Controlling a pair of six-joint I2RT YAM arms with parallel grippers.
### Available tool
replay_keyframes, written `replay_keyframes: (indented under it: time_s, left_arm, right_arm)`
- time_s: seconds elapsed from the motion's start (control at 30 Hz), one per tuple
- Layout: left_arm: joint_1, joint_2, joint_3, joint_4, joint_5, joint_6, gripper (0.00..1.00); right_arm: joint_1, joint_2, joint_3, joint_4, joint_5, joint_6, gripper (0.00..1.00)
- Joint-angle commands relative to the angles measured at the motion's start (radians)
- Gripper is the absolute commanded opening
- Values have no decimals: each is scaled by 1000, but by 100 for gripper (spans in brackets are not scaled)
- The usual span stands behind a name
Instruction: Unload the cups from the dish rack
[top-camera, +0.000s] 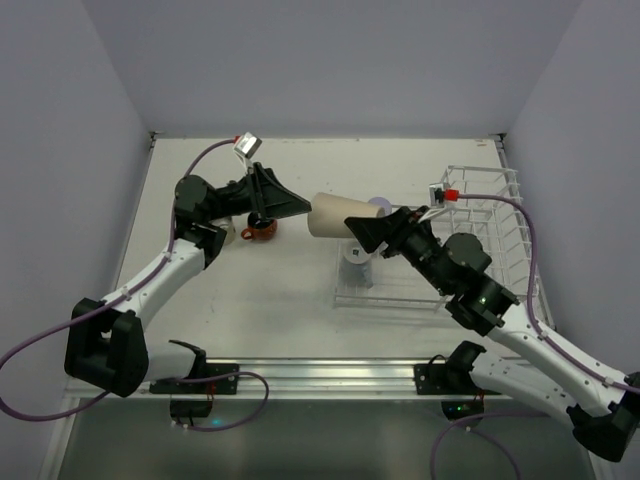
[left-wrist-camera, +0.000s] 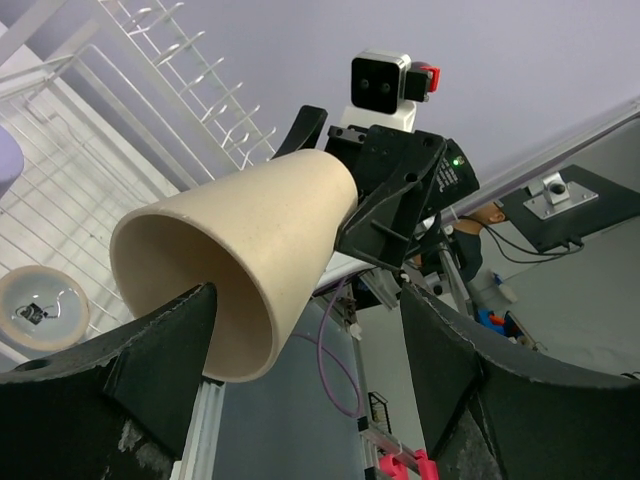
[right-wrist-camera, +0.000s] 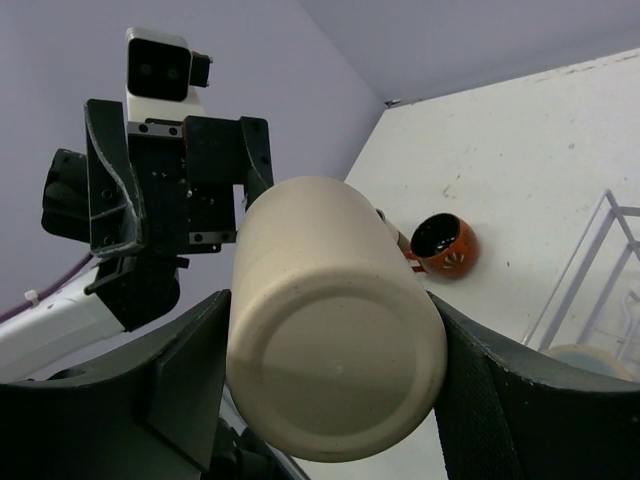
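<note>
The beige tumbler (top-camera: 342, 215) lies on its side in mid-air, left of the dish rack (top-camera: 495, 225). My right gripper (top-camera: 374, 230) is shut on its base end (right-wrist-camera: 335, 385), with both fingers pressed on its sides. My left gripper (top-camera: 298, 207) is open at the tumbler's open mouth (left-wrist-camera: 190, 290). One left finger (left-wrist-camera: 160, 350) is at the mouth and the other (left-wrist-camera: 470, 370) stands well clear. The orange-red mug (top-camera: 262, 230) sits on the table below my left gripper. The light blue-grey cup (top-camera: 357, 255) stands in the rack's low tray. The lavender tumbler (top-camera: 381, 203) is mostly hidden.
The rack's tall basket section (top-camera: 510, 215) is at the right, behind my right arm. Purple cables run along both arms. The table's metal front rail (top-camera: 330, 375) lies near the arm bases. Walls close the table in at the back and sides.
</note>
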Motion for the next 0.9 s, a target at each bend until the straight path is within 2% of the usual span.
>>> replay_keyframes:
  time_s: [0.0, 0.2, 0.3, 0.4, 0.43, 0.5, 0.53, 0.6, 0.63, 0.67, 0.7, 0.73, 0.8, 0.83, 0.87]
  left_arm:
    - [-10, -11, 6, 52, -2, -17, 78]
    - [-35, 0, 38, 83, -10, -42, 76]
    - [-36, 6, 40, 103, -6, -60, 70]
    - [-36, 12, 35, 119, -5, -66, 58]
    - [-36, 14, 35, 124, -3, -68, 49]
    - [-36, 15, 32, 127, 0, -68, 38]
    - [-36, 15, 31, 126, 0, -63, 20]
    - [-36, 15, 29, 116, 1, -51, 1]
    - [-36, 15, 29, 104, 1, -45, 0]
    - [-36, 15, 26, 100, 0, -33, 0]
    - [-36, 14, 24, 93, -2, -26, 0]
    - [-36, 12, 23, 72, -8, -14, 0]
    - [-36, 8, 37, -6, -11, 46, 0]
    - [-35, 6, 43, -41, -17, 97, 0]
    - [-30, 2, 50, -72, -20, 124, 0]
  right_arm:
    - [-3, 43, 43, 128, -27, 17, 0]
    - [-3, 133, 49, 210, -93, 29, 0]
    - [-3, 152, 52, 230, -107, 31, 0]
    - [-3, 169, 62, 225, -118, 26, 0]
    - [-3, 172, 67, 224, -119, 24, 0]
    - [-3, 167, 64, 214, -112, 24, 0]
    - [-3, 158, 59, 213, -108, 23, 0]
    - [-5, 149, 61, 185, -102, 18, 0]
    - [-3, 146, 64, 176, -99, 11, 2]
    - [-3, 143, 69, 155, -99, 5, 8]
    - [-3, 143, 73, 139, -99, 0, 21]
    - [-5, 143, 85, 124, -92, -6, 53]
    - [-5, 143, 107, 60, -75, -18, 78]
    - [-5, 141, 113, 28, -62, -22, 96]
    - [-3, 140, 118, 1, -52, -22, 99]
